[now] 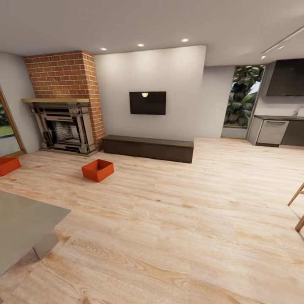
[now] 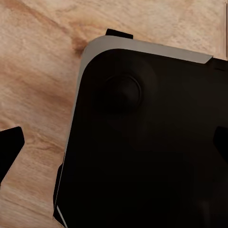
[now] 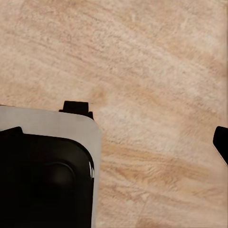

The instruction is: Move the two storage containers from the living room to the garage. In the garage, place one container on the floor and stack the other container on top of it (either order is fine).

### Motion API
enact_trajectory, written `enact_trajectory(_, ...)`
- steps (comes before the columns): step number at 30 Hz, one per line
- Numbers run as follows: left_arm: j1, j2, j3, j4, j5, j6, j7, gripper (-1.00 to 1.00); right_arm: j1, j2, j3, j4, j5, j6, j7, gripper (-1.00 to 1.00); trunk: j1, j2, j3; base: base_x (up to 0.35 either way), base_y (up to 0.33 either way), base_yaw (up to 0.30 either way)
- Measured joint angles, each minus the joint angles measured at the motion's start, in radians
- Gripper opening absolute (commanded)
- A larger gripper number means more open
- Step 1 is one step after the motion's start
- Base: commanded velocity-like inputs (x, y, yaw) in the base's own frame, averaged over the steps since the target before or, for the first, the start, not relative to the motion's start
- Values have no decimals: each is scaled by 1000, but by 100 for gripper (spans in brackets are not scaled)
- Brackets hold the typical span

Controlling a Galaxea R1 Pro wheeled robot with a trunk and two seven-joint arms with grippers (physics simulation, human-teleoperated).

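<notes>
Presently the robot stands in the living room, on the light wood-plank floor (image 1: pixel 177 219), with both storage containers ahead and to its left. The nearer container (image 1: pixel 97 170) sits on the planks in front of the brick fireplace (image 1: pixel 63 105), just short of the long dark TV bench (image 1: pixel 147 148). The second container (image 1: pixel 8 165) lies farther left, at the edge of the head view beside the glass door, partly cut off. Neither is held, and the two are well apart.

Both wrist views look down at the planks past the robot's dark, grey-edged base (image 2: pixel 142 142). In the left wrist view two dark fingertips show, one at each side edge. In the right wrist view two fingertips show likewise. Both pairs of jaws are spread.

Judgement: the step in hand is the approach to the first container. It would be best to drive toward the nearer box, keeping wide of the grey rug or low furniture corner (image 1: pixel 25 223) at the left. The robot should stop square to one long wall, so that a jaw can pinch that low wall from above.

No brand, label or legible writing is visible anywhere. The wall-mounted television (image 1: pixel 147 103) is blank.
</notes>
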Motion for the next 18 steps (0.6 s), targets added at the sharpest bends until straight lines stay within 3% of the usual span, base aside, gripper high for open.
enact_trajectory(18, 0, 0, 0, 0, 0, 0, 0, 100, 0, 0, 0, 0, 0, 0, 0, 100, 0, 0, 0, 322, 0, 0)
